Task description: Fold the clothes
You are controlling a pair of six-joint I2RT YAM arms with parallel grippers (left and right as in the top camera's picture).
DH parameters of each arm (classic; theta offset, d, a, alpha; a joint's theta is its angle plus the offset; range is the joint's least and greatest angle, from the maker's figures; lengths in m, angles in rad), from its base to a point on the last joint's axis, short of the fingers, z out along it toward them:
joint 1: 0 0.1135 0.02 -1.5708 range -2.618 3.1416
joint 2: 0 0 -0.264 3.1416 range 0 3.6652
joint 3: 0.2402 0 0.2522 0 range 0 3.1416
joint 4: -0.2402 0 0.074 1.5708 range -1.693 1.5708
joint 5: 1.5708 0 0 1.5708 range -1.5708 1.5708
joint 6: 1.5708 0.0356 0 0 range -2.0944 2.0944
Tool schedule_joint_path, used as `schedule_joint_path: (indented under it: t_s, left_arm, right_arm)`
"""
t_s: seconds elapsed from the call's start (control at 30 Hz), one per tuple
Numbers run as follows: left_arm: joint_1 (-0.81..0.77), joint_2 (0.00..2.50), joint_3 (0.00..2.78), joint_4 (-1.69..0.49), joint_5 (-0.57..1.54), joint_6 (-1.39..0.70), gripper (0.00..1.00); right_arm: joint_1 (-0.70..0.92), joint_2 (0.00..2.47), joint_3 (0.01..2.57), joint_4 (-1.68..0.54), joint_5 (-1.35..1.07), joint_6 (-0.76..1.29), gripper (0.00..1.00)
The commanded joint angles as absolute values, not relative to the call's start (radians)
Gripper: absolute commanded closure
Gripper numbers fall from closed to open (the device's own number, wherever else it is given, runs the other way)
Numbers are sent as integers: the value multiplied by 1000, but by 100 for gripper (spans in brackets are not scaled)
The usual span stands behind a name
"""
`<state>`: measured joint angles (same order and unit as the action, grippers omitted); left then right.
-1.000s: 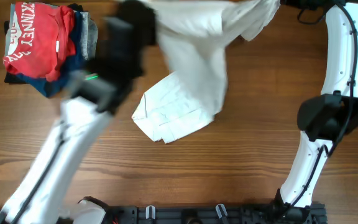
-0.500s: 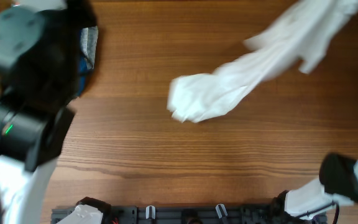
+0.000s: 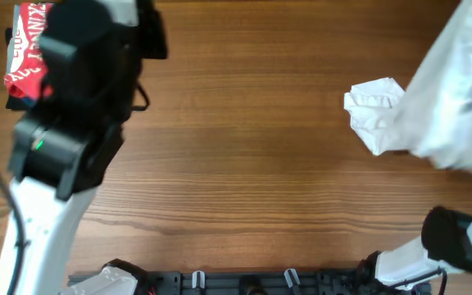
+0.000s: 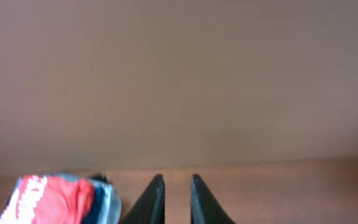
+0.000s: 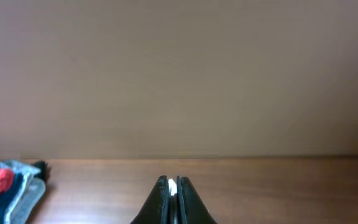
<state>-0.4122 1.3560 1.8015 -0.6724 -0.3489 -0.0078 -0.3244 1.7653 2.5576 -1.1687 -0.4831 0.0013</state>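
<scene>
Because the large white cotton T-shirt (image 3: 445, 98) is light, limp and quick to bunch, it is probably best gripped at a hem or shoulder corner; it hangs bunched from the right gripper at the right side of the wooden table (image 3: 244, 147). At far left the left arm (image 3: 64, 156) is raised, and the left gripper (image 4: 176, 180) is slightly parted and empty. The right gripper (image 5: 171, 183) is pressed together on a sliver of white cloth.

The T-shirt (image 3: 453, 90) was up at the right side of the table (image 3: 244, 147), its bunched end poking out to the left. Way over at the far left corner sat the pile of folded garments (image 3: 24, 49), well apart from it, with the left arm (image 3: 72, 123) overlapping the pile's right part.
</scene>
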Motion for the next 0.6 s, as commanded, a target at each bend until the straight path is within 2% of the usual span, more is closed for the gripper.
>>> schedule_joint_path:
  t_s: [0.0, 0.07, 0.3, 0.43, 0.57]
  left_arm:
    - [-392, 1338, 1810, -673, -338, -35, 79]
    - [-367, 1338, 1810, -687, -337, -58, 75]
    - [-258, 1336, 1810, -780, -336, -88, 70]
    - [-220, 1336, 1810, -820, -337, -88, 69]
    - [-185, 1336, 1810, -831, -336, -92, 68]
  right_arm:
    - [-270, 1827, 2560, -1164, -556, -23, 96]
    - [-234, 1863, 2560, -1158, -567, -23, 96]
    - [-54, 2022, 2560, -997, -734, 35, 96]
    - [108, 2055, 2560, -893, -786, 54, 96]
    - [295, 2049, 2560, -887, -783, 2, 96]
